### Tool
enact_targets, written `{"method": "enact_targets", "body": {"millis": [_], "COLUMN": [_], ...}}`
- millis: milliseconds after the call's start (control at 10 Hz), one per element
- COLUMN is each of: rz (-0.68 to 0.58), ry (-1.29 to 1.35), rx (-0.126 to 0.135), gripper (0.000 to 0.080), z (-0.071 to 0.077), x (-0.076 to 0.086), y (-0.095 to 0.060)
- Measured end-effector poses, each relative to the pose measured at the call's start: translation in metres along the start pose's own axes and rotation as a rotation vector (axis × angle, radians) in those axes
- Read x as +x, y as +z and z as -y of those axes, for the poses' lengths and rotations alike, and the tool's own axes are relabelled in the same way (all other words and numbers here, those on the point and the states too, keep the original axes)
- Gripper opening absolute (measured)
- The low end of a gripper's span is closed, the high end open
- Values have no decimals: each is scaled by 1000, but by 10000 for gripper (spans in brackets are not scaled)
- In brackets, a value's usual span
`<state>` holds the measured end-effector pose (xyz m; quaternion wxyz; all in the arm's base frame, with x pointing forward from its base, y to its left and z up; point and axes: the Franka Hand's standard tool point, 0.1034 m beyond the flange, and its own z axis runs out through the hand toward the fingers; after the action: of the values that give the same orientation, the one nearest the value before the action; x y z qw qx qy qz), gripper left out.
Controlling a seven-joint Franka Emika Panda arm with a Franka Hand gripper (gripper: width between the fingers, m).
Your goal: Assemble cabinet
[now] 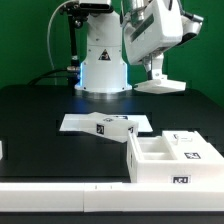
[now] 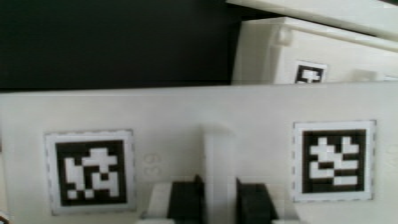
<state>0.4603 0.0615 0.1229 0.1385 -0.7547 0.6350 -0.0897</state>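
Note:
My gripper (image 1: 156, 68) is raised at the exterior view's back right and is shut on a flat white cabinet panel (image 1: 160, 84), held level above the table. In the wrist view my two dark fingers (image 2: 178, 203) close on the panel's middle ridge, with a square tag (image 2: 89, 166) on either side of it. The gripper's midpoint is at the ridge (image 2: 212, 205). The large white cabinet box frame (image 1: 152, 163) lies at the front right and is open only at the left part of its top, with tags on the covered right part and on its front. It also shows beyond the panel in the wrist view (image 2: 285, 55).
The marker board (image 1: 80, 123) lies flat at the middle of the black table, with a long tagged white block across its middle and over its front edge. The white domed robot base (image 1: 100, 65) stands at the back. A white ledge (image 1: 60, 197) runs along the front edge.

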Motion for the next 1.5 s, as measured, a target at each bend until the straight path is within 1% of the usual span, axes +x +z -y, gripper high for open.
{"method": "enact_targets", "body": {"millis": [100,300,400,500,600,700,800,1100,1200,1300,1500], "rz": [2,30,39,40,38,38,50,78,73,68,63], "ry": [1,44,56,57,53,51,52,63,60,52,52], "rx": [7,66,83,86,82,74,67,71,67,59,51], "gripper": [64,64,64,64,64,64,64,64,64,64,64], "z": [1,15,20,21,21,21,24,42,44,42,38], "x": [2,0,-1,-1,-2,-3,-3,3,2,1,4], "y": [-2,-23,-30,-31,-28,-25,-22,-21,-17,-13,-10]}}
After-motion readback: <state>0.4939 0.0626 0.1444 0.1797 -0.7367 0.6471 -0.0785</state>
